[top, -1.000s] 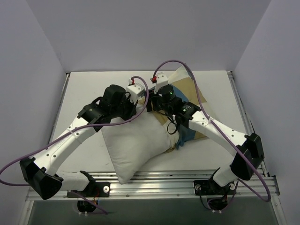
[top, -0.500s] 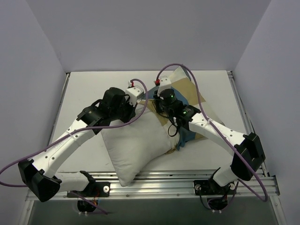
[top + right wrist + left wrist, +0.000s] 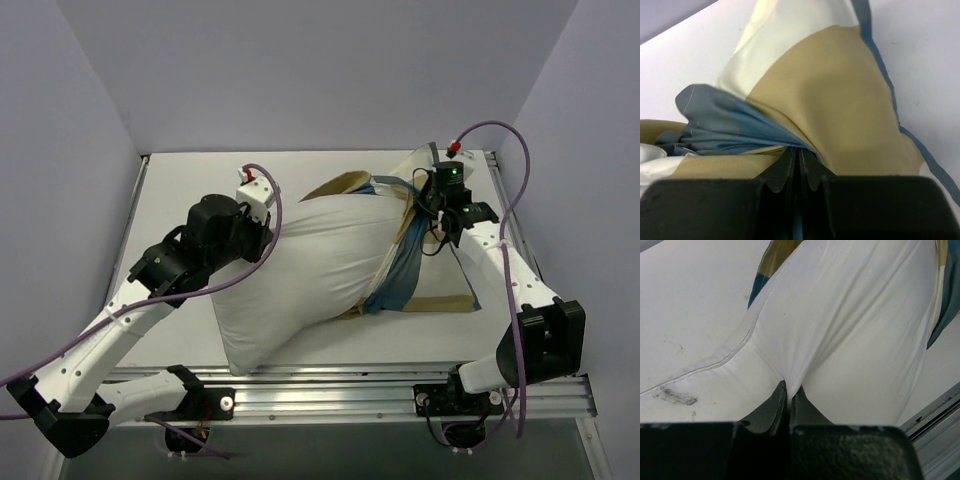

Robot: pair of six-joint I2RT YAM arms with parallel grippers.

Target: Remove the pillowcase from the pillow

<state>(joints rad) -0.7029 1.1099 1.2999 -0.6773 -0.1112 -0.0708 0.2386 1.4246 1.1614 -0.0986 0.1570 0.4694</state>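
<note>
Pale lilac walls box in a white table (image 3: 180, 180), and right across the middle of it lies the pillow (image 3: 310, 265), big and plump, set on a diagonal with its near corner down by the front rail. Most of it is bare white now. Only the far right end sits inside the pillowcase (image 3: 405, 270), which is bunched into a blue and tan band around that end and spills flat onto the table beside it. The left tool (image 3: 789, 395) is clamped tight on a pinch of the pillow's white cover at its left edge. The right tool (image 3: 799, 161) is shut on a thin fold of the pillowcase at the far right, with tan and blue cloth fanning out from the fingers. Danger from here, I'd say: the left pinch is a thin bite of cloth, and if it slips the whole pillow drags along with the cover instead of sliding out. That gathered band could also cinch and jam around the stuffing, or the right tool's thin fold could pull free. Writing? None readable in any view, and no tag or label shows.
</note>
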